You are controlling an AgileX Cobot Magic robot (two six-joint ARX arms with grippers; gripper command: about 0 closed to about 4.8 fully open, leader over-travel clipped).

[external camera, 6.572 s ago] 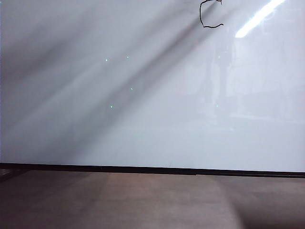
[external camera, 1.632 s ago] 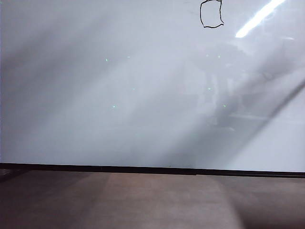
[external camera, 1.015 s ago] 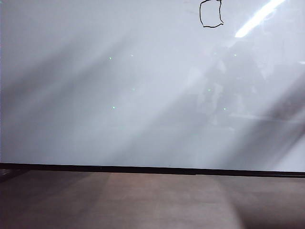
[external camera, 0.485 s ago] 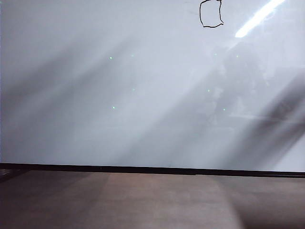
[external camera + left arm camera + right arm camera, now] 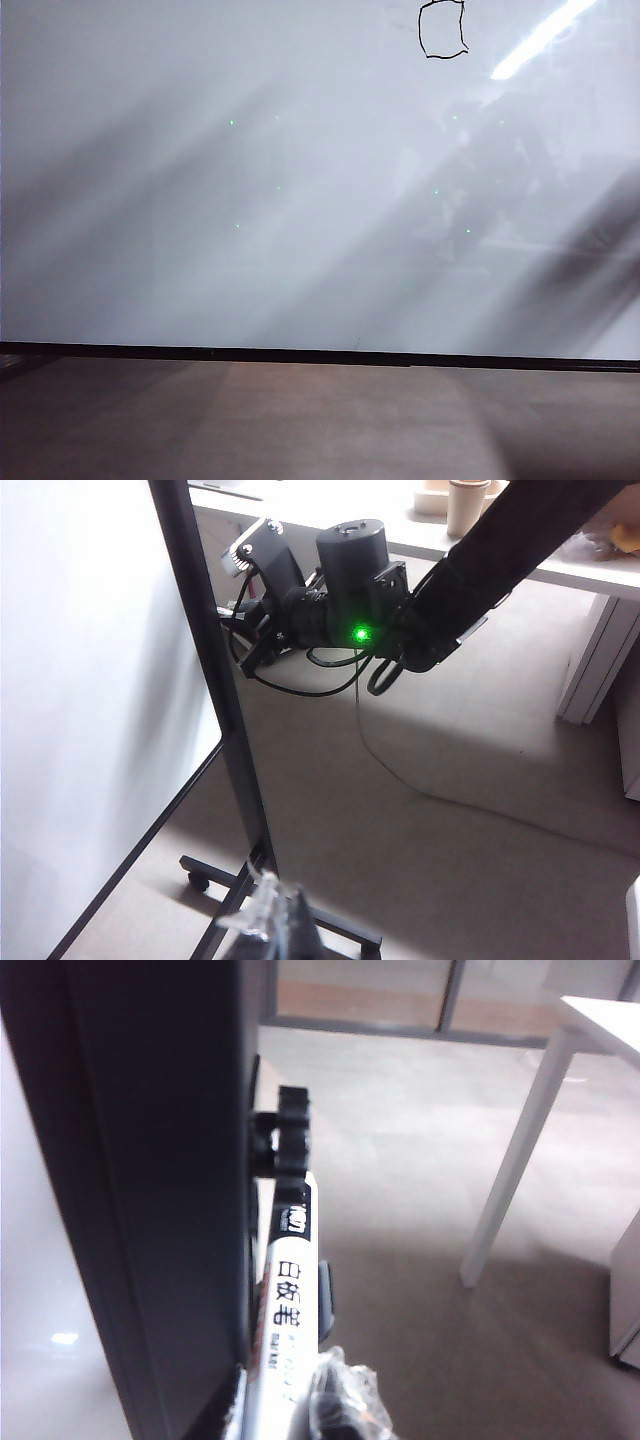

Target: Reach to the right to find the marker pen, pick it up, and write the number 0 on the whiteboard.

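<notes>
On the whiteboard (image 5: 300, 200), the number 0 (image 5: 443, 30) now stands closed, its right side drawn in where an open curve stood seconds earlier. The dark reflection of the robot arm shifts across the glossy panel's right half, below the finished figure.

Dark stand post (image 5: 150, 1190) tight beside right pincer (image 5: 290, 1400), open floor (image 5: 420, 1160) on its far side.
</notes>
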